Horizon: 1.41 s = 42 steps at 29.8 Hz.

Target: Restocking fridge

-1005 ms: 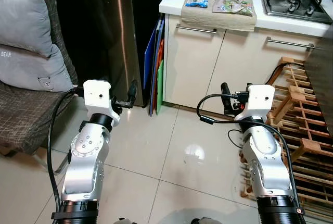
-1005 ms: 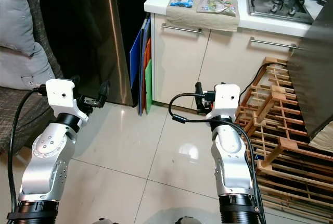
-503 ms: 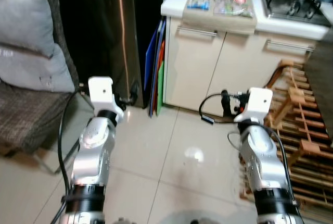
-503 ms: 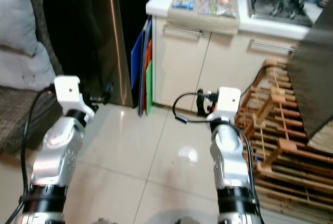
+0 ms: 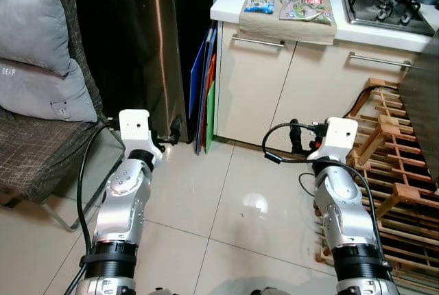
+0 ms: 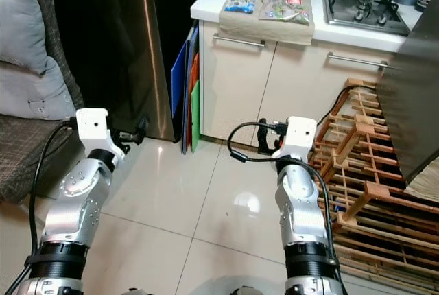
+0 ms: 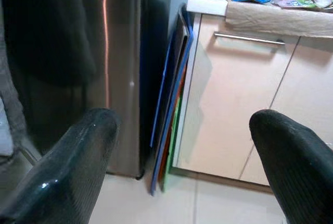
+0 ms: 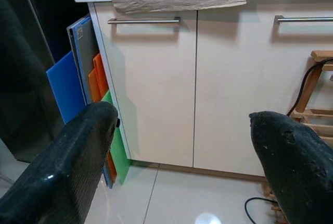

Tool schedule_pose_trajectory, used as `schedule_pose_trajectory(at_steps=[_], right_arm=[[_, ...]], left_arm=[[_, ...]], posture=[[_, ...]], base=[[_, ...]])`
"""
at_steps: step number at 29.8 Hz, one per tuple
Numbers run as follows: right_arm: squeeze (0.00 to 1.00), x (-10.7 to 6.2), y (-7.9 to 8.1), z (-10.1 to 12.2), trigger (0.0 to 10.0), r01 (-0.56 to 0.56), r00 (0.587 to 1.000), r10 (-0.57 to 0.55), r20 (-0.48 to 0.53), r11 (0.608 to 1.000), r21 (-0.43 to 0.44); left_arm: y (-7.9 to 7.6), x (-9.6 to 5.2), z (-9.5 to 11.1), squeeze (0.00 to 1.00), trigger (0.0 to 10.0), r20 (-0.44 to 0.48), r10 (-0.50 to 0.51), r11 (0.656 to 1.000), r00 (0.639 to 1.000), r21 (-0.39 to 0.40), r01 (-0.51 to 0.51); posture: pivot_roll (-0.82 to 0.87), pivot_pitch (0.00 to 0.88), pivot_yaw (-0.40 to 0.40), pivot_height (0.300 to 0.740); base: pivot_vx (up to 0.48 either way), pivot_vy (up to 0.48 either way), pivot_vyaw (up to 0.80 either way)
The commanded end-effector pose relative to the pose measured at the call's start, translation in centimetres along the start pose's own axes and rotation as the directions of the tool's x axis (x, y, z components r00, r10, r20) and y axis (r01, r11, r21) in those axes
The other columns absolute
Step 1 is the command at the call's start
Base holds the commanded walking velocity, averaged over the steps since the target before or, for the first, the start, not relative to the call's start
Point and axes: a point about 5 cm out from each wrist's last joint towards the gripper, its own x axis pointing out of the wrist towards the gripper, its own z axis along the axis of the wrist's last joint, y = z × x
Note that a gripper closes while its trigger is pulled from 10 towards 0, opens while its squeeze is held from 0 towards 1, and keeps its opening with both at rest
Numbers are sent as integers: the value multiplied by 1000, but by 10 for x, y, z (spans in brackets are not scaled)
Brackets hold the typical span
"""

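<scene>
2 hands, left and right, fingers apart, fridge ahead, boards beside cabinet

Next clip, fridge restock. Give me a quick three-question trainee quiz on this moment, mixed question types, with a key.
1. True or false: the left gripper is holding a food packet.
2. What stands wedged between the fridge and the cabinet? A) a broom B) coloured boards C) a bin
3. Where do the food packets lie?

Key:
1. False. Both the left gripper and the right gripper are open and empty.
2. B, the coloured boards, standing on edge.
3. On the brown cloth draped over the counter edge, beside the gas hob.
</scene>
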Motion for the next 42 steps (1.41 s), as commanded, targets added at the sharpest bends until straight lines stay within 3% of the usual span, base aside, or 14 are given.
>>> schedule_pose_trajectory(at_steps=[1, 12, 17, 18, 19, 20, 37, 42], right_arm=[[1000, 1, -4, 2, 10000, 13, 1000, -12, 20, 1000, -22], [1000, 1, -3, 1, 10000, 8, 1000, -7, 29, 1000, -25], [1000, 1, -4, 0, 10000, 20, 1000, -19, 18, 998, -64], [957, 1, -4, -1, 10000, 19, 1000, -18, 8, 998, -61], [957, 2, -4, -2, 10000, 22, 1000, -22, -2, 998, -53], [0, 2, -5, -2, 10000, 23, 1000, -23, -5, 999, -44], [0, 1, -11, 1, 10000, 43, 999, -41, 30, 997, -71], [0, 0, -11, 0, 10000, 46, 999, -44, 30, 996, -70]], left_arm=[[-6, 4, 10, 1000, 10000, 40, -23, 999, 999, 35, 22], [-7, 5, 11, 1000, 10000, 51, -29, 998, 998, 61, 26], [-11, 6, 9, 1000, 10000, 44, -67, 997, 997, 29, 66], [-13, 6, 9, 0, 10000, 44, -79, 997, 996, 28, 78], [-14, 6, 9, 0, 10000, 47, -90, 996, 995, 27, 89], [-15, 6, 9, 0, 10000, 49, -102, 995, 994, 28, 101], [-18, 14, 13, 0, 10000, 66, -155, 988, 986, -16, 156], [-21, 15, 13, 0, 10000, 60, -166, 986, 984, 23, 165]], posture=[[-20, 0, 5, 740], [-20, 0, 4, 740], [-23, 0, 5, 740], [-24, 0, 5, 740], [-25, 0, 5, 740], [-25, 0, 5, 740], [-39, 0, 12, 740], [-41, 0, 15, 740]], base=[[0, 0, 0], [0, 0, 0], [0, 0, 0], [0, 480, -663], [0, 480, -663], [0, 480, -569], [0, 478, -558], [0, 283, -565]])
